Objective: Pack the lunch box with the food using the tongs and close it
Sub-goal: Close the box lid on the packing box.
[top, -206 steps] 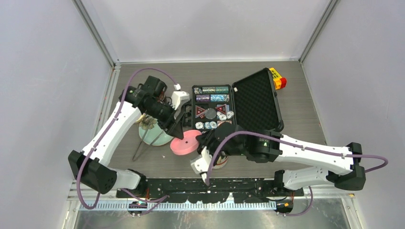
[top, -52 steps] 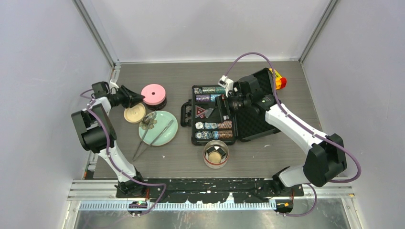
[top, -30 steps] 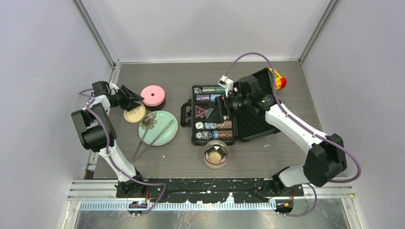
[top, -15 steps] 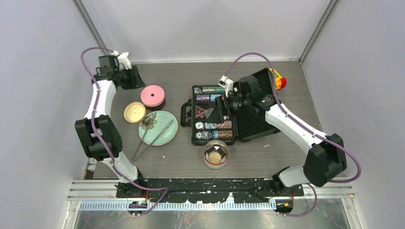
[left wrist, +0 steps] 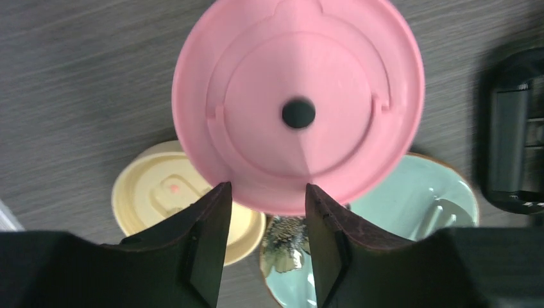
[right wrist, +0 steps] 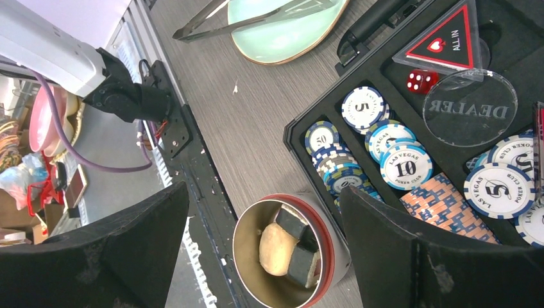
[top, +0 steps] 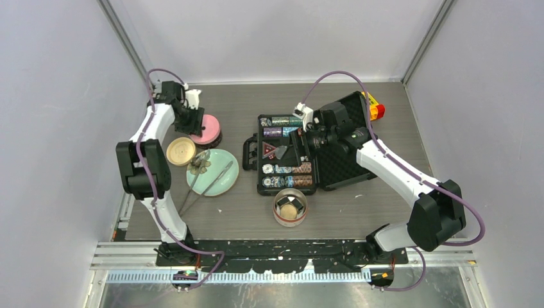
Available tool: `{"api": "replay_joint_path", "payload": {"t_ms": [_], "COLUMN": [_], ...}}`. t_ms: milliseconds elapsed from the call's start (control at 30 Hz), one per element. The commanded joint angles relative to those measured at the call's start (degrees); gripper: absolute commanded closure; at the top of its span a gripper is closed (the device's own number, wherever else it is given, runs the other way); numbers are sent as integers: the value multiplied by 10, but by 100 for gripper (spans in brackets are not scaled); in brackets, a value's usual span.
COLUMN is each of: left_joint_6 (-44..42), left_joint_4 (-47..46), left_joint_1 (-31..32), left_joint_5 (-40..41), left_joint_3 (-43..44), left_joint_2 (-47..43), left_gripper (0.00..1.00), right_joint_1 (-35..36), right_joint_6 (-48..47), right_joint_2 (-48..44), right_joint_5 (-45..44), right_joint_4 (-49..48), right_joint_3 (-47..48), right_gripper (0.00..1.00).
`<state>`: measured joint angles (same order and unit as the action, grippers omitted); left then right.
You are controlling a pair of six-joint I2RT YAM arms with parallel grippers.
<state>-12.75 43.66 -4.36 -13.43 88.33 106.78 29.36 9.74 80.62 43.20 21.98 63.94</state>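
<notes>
Whereas it hung behind the pink lid [left wrist: 295, 77] before, the left gripper [left wrist: 268, 187] now hovers over it — half-open, empty. The right gripper [right wrist: 263, 188] stays wide open — empty.

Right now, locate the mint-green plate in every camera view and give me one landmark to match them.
Top external: mint-green plate, left of centre, under the tongs.
Left wrist: plate at lower right, showing past the pink lid.
Right wrist: plate at the top edge, cut off by the frame.
Shared landmark: the poker case's black handle, beside the plate in all three.
</notes>
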Motion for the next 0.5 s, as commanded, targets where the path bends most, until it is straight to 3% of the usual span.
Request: {"api": "replay_joint_path", "payload": {"t_ms": [0,467], "left_joint_6": [-28,-7], "left_joint_4": [17,11], "left_joint_1": [7,29], "left_joint_5": [27,26], "left_joint_3": [3,60], "left_joint_2": [17,-6], "left_gripper": [51,47], "right_joint_1": [-1,-2], "right_joint_6": [-13,-10], "right_joint_2": [-12,-7], "right_joint_5": [7,8], "right_joint_4": [-8,-5], "right_joint_3": [3,9], "right_gripper": [8,8]}}
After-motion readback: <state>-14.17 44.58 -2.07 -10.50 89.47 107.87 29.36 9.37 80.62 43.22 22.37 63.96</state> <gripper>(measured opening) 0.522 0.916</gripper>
